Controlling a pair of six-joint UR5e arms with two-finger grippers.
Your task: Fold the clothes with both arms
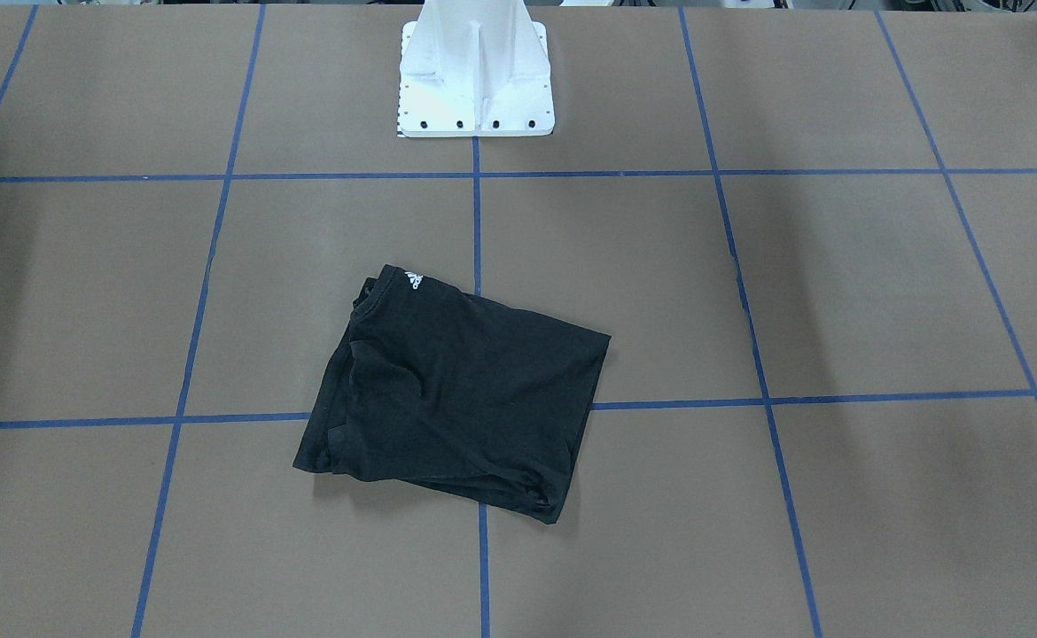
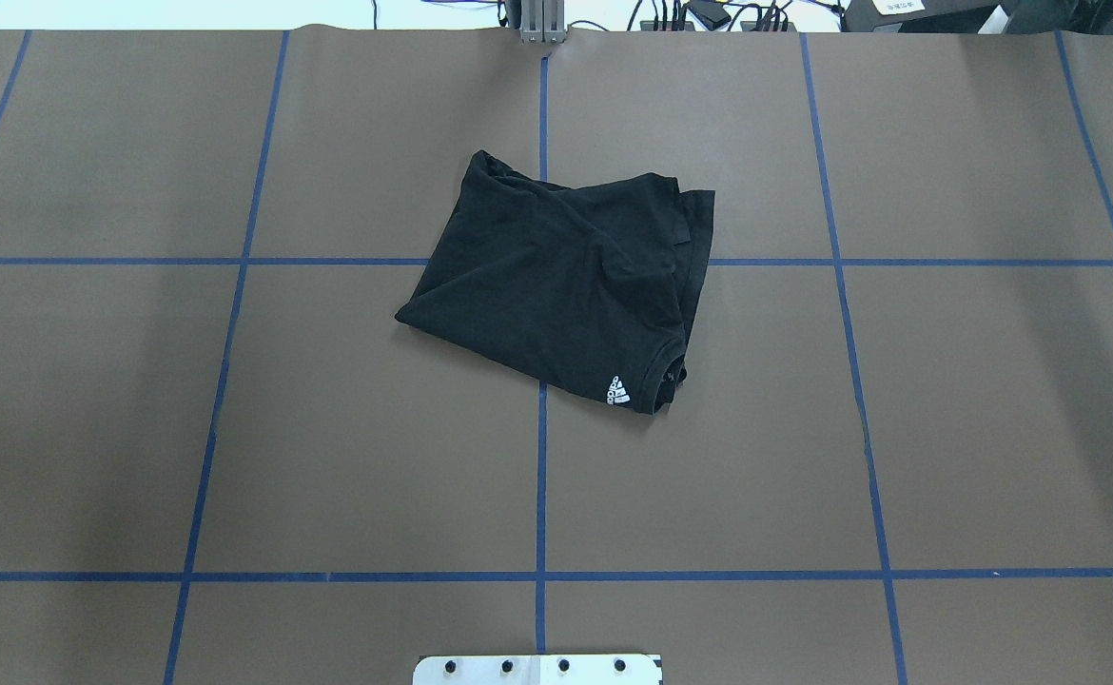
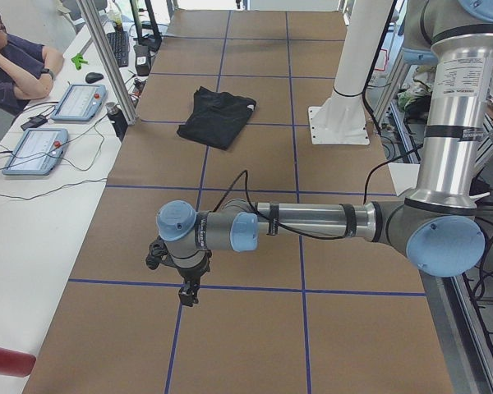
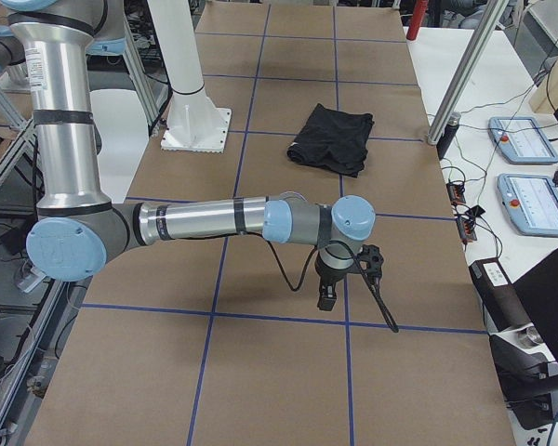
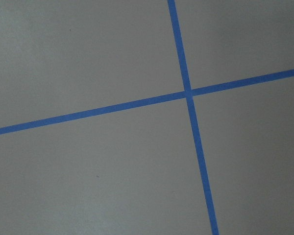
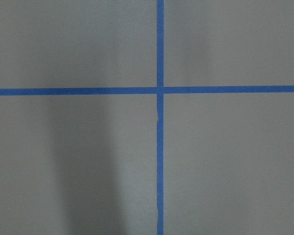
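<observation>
The clothes are one black T-shirt [image 1: 456, 399] [image 2: 556, 276], folded into a rumpled, roughly square bundle near the table's middle. A small white logo shows at its collar corner, and nothing holds it. My left arm [image 3: 312, 222] reaches out low over the table, far from the shirt [image 3: 216, 115]. Its gripper [image 3: 186, 295] points down at a blue tape line. My right arm [image 4: 205, 221] is stretched out the same way at the other end, its gripper [image 4: 324, 299] also well away from the shirt [image 4: 333, 137]. Whether either gripper is open or shut, I cannot tell. Both wrist views show only brown table and blue tape.
The white base pedestal [image 1: 476, 80] [image 2: 537, 669] stands at the robot's edge of the table. Blue tape lines grid the brown surface. A person [image 3: 16, 61] sits at a white side table with control tablets [image 3: 37, 149]. More tablets [image 4: 535, 200] lie on the side table in the exterior right view.
</observation>
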